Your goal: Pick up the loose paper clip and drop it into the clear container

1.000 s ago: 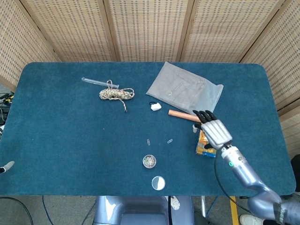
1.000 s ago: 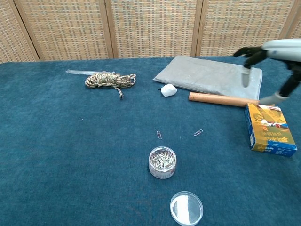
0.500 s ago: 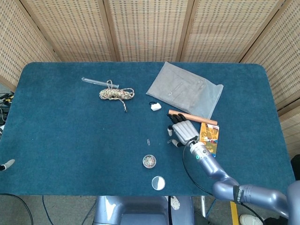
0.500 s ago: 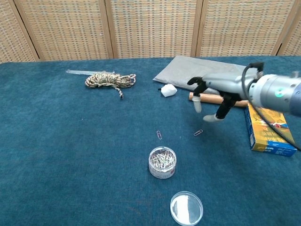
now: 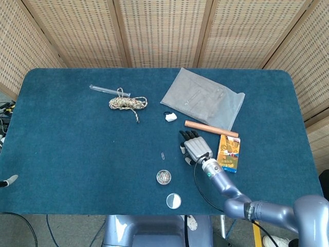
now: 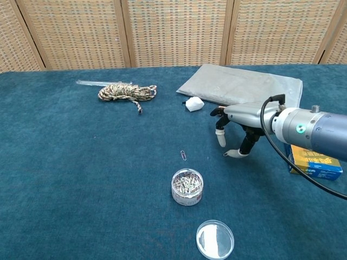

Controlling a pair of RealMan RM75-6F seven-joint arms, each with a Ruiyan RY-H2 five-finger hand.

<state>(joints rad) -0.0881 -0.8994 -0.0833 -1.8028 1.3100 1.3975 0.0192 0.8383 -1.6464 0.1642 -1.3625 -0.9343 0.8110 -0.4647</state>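
The loose paper clip [image 6: 184, 155] lies flat on the blue cloth of the table [image 5: 67, 144], just up-table of the clear container [image 6: 187, 187] and apart from it; in the head view it shows as a thin sliver [image 5: 163, 155] above the container [image 5: 163, 177]. A second clip seems to lie under the right hand, its end just showing by the thumb tip in the chest view, though too little of it is clear to be sure.

The table takes up most of both views. The grey plastic bag [image 5: 203, 99] lies flat at the back of it, just right of centre. The right hand [image 6: 237, 134] hovers low over the cloth, right of the loose clip and well apart from it, palm down with fingers spread and curved downward, gripping nothing; its fingertips [image 6: 220, 139] are near the cloth. From the head view the same hand [image 5: 194, 147] sits between the container and the orange-and-blue box [image 5: 228, 153]. The left hand shows only as a sliver at the left edge of the head view [image 5: 7, 180], and its state cannot be told.

The coil of rope [image 5: 127, 103] rests at the far left with a clear tube [image 5: 105, 90] touching it. A wooden dowel [image 5: 211, 128] lies between bag and box. The container holds a heap of clips; its round lid [image 6: 215, 239] lies nearer the table's front edge. A small white object [image 6: 194, 103] sits beside the bag's corner.
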